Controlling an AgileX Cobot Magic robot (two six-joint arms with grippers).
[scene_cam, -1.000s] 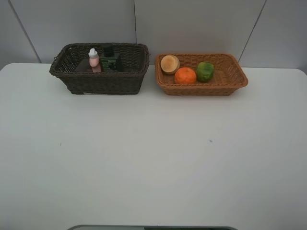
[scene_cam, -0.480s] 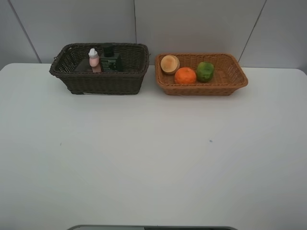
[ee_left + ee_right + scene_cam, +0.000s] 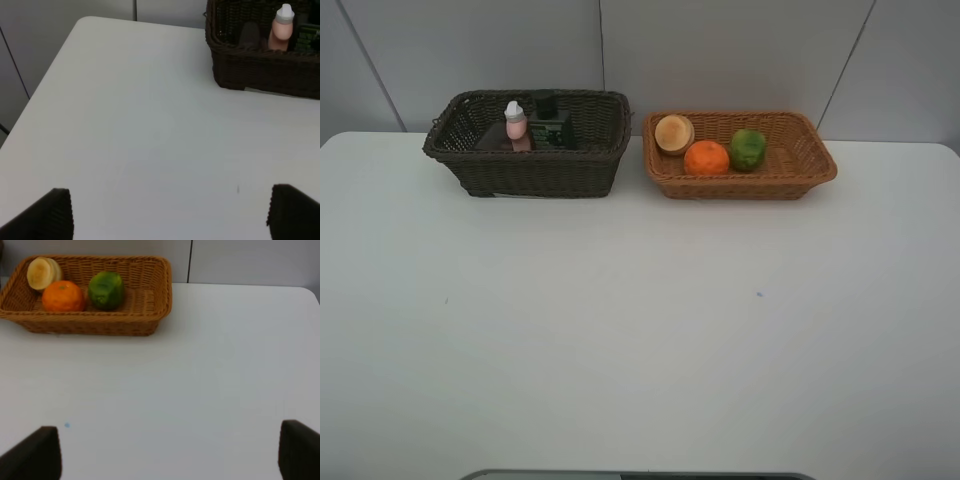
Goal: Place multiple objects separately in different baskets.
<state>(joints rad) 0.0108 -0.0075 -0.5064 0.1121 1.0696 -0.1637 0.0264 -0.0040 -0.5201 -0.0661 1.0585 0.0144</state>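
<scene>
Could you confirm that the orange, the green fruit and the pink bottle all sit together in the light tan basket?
Not quite: the pink bottle stands in the dark brown basket. The orange and green fruit do sit together in the light tan basket, as the exterior high view shows.

Ahead of me the bench [image 3: 640, 330] lies open, with only the dark basket [image 3: 530, 165] and tan basket [image 3: 740, 178] blocking its far edge.

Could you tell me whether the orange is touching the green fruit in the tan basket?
Cannot tell. In the right wrist view the orange and the green fruit sit side by side with at most a sliver of shadow between them; the exterior high view is no clearer.
</scene>
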